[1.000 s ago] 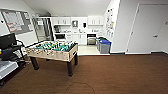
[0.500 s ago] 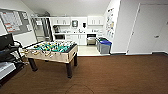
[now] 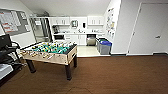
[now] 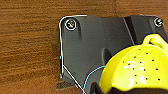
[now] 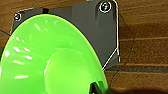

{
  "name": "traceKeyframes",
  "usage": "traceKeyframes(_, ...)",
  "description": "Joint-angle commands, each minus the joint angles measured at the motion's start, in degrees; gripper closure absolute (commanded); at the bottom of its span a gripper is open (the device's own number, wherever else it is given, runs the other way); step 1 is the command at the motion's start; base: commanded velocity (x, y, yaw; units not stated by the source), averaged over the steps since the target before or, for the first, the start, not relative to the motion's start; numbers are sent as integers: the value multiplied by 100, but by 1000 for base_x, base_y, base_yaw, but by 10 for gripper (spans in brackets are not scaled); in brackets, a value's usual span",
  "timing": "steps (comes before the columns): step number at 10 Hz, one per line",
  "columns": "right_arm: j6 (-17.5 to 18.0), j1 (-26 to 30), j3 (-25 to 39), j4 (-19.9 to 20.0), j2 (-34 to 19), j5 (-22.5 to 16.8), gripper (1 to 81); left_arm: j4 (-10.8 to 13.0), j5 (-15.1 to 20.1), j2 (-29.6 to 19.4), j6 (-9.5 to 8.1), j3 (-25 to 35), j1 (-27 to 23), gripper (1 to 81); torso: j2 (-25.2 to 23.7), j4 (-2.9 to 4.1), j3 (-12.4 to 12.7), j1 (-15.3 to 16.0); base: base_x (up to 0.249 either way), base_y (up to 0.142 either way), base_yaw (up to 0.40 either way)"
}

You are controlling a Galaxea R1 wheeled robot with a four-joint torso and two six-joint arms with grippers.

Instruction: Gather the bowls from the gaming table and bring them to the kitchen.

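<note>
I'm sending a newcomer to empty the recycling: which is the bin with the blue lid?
Look to the white kitchenette at the far end of the room, past the green-field table-football table. Where its pale floor meets the white wall on the right stand grey bins; the blue-lidded grey bin is the one nearest the brown wooden floor, and the bin behind it has a green lid.

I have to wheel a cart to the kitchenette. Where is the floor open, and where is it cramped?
Open: the brown floor between the foosball table and the white door, and the pale floor before the kitchen cabinets. Cramped: the bins narrow the entry by the wall, and dark equipment crowds the table's left side.
</note>
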Motion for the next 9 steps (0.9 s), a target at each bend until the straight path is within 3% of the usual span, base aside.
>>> traceKeyframes(1,-15,185,-16,-46,-69,-278,811,37,241,-77,19,-28,-218,811,0,0,0,0,142,0,0)
traceKeyframes(9,-15,202,-16,-46,-52,-287,811,37,241,-51,19,-37,-209,811,0,0,0,2,142,0,0)
